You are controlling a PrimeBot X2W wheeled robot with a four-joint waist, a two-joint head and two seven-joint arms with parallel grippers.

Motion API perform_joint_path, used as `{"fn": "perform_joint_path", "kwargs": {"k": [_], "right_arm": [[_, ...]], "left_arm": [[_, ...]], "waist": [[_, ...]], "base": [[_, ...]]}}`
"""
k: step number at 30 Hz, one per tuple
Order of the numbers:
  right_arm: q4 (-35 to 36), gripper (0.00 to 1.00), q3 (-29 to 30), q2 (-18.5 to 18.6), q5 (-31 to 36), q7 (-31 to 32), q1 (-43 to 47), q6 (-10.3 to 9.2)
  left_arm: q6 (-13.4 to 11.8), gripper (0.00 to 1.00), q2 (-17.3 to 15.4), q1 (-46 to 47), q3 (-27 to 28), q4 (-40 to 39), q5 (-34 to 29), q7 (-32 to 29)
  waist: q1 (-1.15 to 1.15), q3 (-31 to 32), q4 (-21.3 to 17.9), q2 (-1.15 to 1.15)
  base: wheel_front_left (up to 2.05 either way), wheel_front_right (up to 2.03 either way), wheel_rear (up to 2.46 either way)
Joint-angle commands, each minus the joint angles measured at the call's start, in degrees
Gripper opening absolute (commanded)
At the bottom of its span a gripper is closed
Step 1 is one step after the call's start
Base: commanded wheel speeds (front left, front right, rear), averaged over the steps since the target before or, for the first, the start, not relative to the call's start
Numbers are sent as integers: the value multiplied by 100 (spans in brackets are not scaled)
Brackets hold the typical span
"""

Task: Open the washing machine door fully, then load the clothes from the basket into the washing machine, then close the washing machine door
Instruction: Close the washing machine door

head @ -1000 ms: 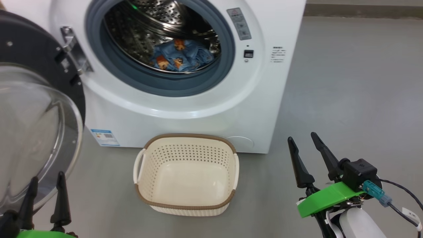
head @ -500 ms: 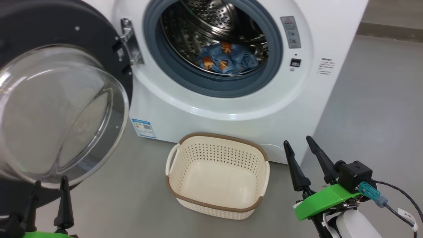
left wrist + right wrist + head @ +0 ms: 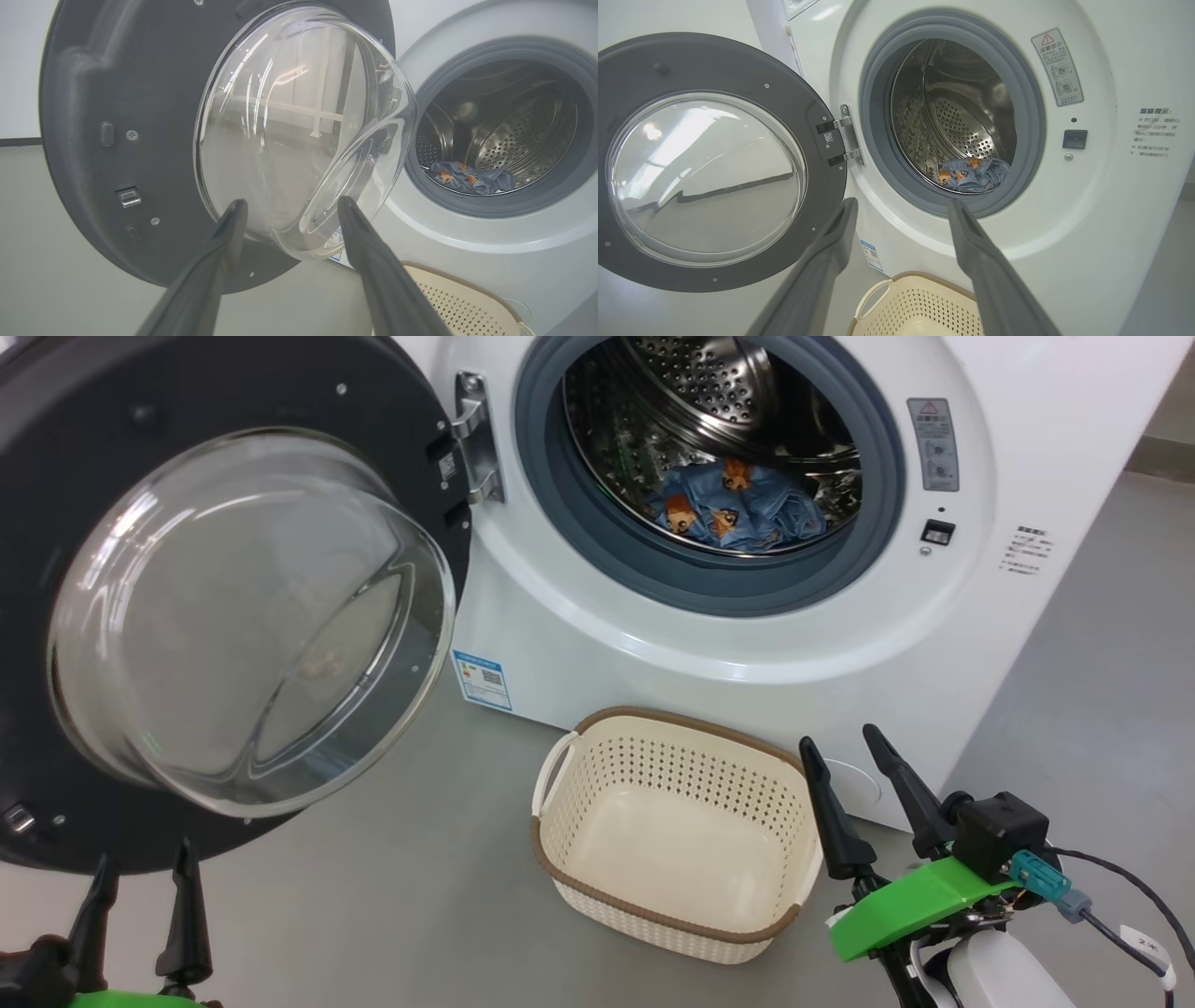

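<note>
Your left pincer [image 3: 146,852] and right pincer [image 3: 836,735] are standing open, holding nothing | washing machine door [image 3: 233,383] is hanging open

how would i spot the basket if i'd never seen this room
Find the big white washing machine, its round door swung open. On the grey floor in front sits the basket: cream perforated plastic, brown rim, empty, while the blue clothes lie in the drum.

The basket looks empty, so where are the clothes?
In the head view the clothes lie low in the drum of the washing machine, right of the open door.
</note>
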State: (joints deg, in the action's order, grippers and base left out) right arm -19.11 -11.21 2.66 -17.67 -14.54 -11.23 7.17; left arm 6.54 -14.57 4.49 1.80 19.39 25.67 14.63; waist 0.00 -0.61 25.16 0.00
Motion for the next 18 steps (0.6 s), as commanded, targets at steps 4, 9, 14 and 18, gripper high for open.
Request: {"fn": "perform_joint_path", "kwargs": {"k": [4, 9, 14, 18], "right_arm": [[87, 100, -189, 21, -31, -46, -254, 32], [67, 100, -236, 21, -58, -46, -284, 32], [56, 100, -280, 21, -78, -46, -322, 32], [53, 100, -262, 21, -76, -46, -316, 32]], "left_arm": [[22, 100, -168, 309, 204, -68, 44, 37], [39, 100, -170, 319, 236, -78, 50, 37], [50, 100, -177, 328, 294, -98, 59, 37], [53, 100, -192, 312, 371, -129, 55, 37]], "waist": [[0, -42, 179, 0], [0, -51, 230, 0], [0, -65, 189, 0], [0, -61, 132, 0]], "base": [[0, 0, 0], [0, 0, 0], [0, 0, 0], [0, 0, 0]]}}
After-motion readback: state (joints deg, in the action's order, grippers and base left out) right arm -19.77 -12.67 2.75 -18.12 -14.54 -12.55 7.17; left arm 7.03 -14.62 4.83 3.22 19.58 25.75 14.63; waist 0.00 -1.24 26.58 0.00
